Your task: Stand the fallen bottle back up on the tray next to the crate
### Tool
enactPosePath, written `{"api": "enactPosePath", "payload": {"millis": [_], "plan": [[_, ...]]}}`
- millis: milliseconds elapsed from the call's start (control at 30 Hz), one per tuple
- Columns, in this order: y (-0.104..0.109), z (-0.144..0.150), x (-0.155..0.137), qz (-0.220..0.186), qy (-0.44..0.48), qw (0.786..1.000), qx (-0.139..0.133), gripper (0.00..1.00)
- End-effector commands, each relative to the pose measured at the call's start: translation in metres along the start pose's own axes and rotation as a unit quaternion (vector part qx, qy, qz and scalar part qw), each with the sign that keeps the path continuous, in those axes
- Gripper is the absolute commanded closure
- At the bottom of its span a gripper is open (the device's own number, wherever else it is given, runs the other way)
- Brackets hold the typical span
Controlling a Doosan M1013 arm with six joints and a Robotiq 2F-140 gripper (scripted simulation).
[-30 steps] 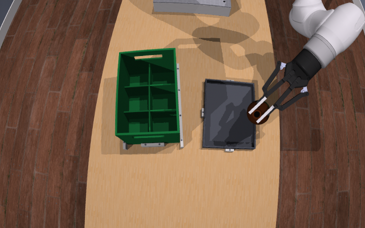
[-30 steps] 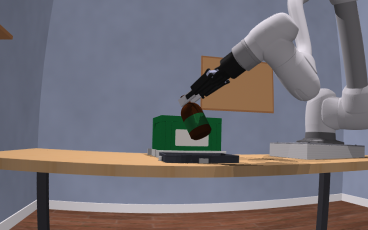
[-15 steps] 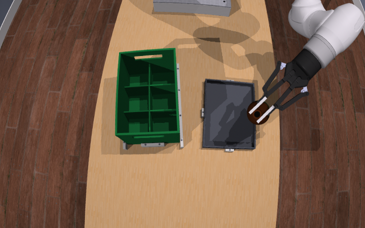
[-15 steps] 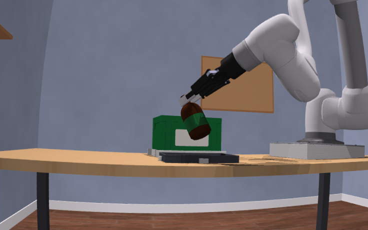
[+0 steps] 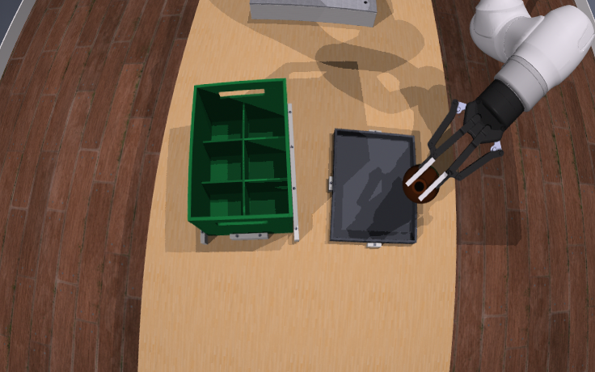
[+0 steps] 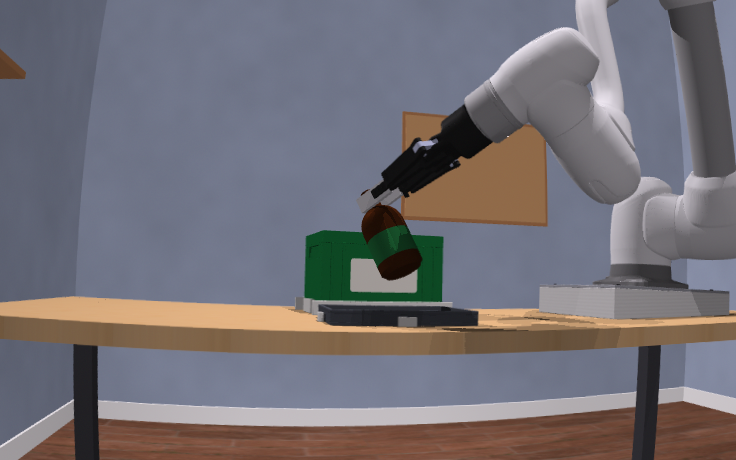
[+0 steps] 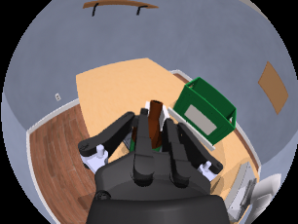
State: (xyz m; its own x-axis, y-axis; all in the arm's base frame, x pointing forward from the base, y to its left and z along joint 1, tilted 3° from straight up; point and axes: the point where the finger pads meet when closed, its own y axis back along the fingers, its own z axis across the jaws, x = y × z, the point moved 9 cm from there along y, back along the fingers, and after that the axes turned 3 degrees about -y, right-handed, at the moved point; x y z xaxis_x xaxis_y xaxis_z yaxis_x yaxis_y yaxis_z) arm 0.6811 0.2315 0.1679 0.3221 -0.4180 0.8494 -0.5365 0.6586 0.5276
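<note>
- the gripper (image 5: 428, 177) is clamped on the neck of a brown bottle (image 6: 390, 245), its two white fingertip pads (image 5: 424, 166) pressing the neck from either side.
- the bottle hangs in the air, well above the tray (image 6: 394, 315) and touching neither it nor the table (image 6: 131, 320).
- in the exterior view the bottle is tilted: neck up in the fingers, base swung down and toward the arm's side; a green label band wraps its middle.
- from the top, the bottle (image 5: 420, 184) shows mouth-up as a dark round shape over the tray's right rim (image 5: 415, 194), partly over the tray and partly over the bare table beside it.
- the dark grey tray lies flat on the table with nothing resting in it, only shadows across its floor.
- the green crate (image 5: 240, 154) stands to the left of the tray, apart from it, with a strip of table between them; its six compartments are open to view from above.
- the white arm (image 5: 533, 39) reaches in from the upper right, slanting down toward the tray's edge.
- in the wrist view the brown neck (image 7: 154, 125) stands between the dark fingers, with the crate (image 7: 206, 111) beyond to the right.
- the arm's grey base plate (image 6: 565, 300) sits on the table's far end.
</note>
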Motion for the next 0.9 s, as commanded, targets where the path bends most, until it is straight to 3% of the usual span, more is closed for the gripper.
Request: {"api": "enactPosePath", "payload": {"millis": [0,867], "plan": [[0.0001,0.0000,0.0001,0.000,0.000,1.000,0.000,0.90],[-0.0007,0.0007,-0.0034,0.015,0.000,1.000,-0.001,0.90]]}}
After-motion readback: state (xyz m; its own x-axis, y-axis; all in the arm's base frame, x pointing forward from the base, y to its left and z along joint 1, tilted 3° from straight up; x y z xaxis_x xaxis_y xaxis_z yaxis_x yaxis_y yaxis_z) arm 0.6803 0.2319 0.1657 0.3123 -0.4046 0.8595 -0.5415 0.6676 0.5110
